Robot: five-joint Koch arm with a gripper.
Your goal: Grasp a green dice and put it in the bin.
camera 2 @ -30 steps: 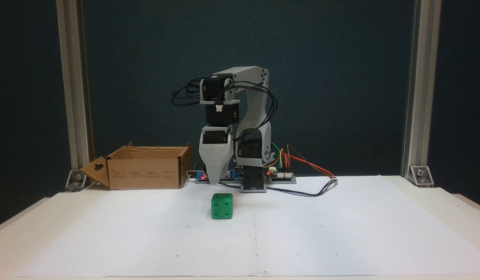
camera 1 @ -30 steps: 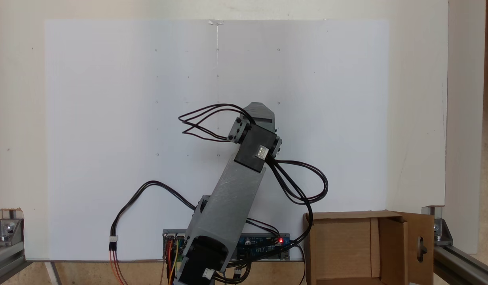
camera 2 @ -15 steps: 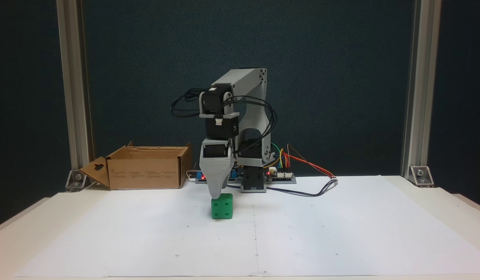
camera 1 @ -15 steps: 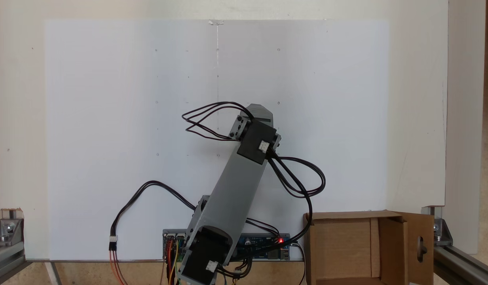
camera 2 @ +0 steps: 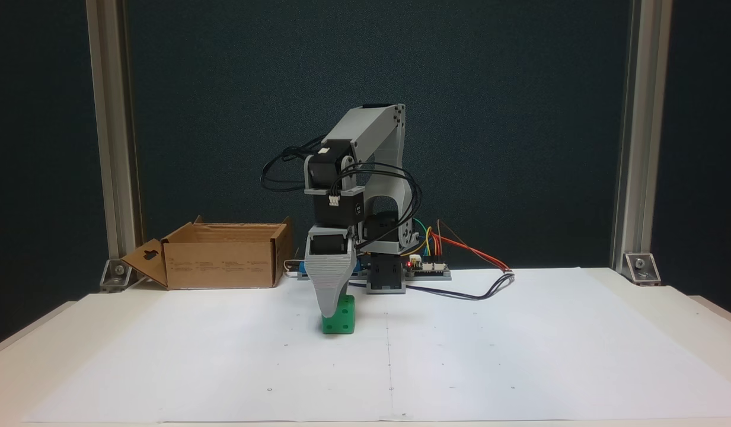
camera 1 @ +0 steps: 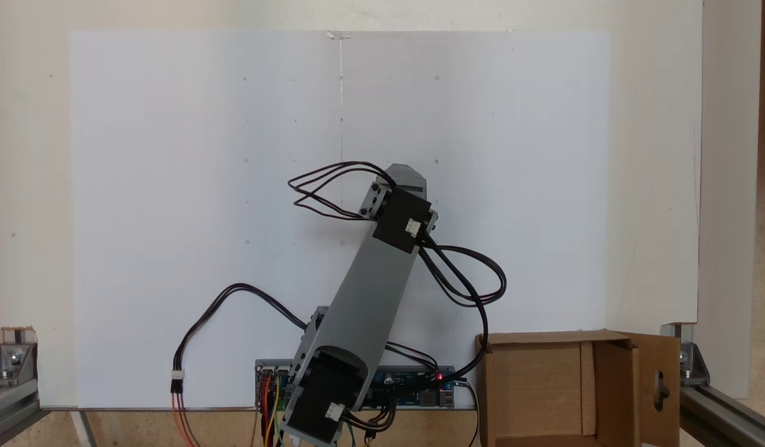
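The green dice (camera 2: 342,317) is sitting on the desk (camera 2: 519,356), well right of the bin (camera 2: 223,261). The fingers (camera 2: 331,313) are overlapping its front; their grip cannot be told.

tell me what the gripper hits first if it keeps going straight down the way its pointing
Probably the green dice. In a fixed view the gripper points straight down, its grey front jaw overlapping the dice's upper left. Only one jaw shows and depth is unclear, so it might instead slide past the dice to the white paper.
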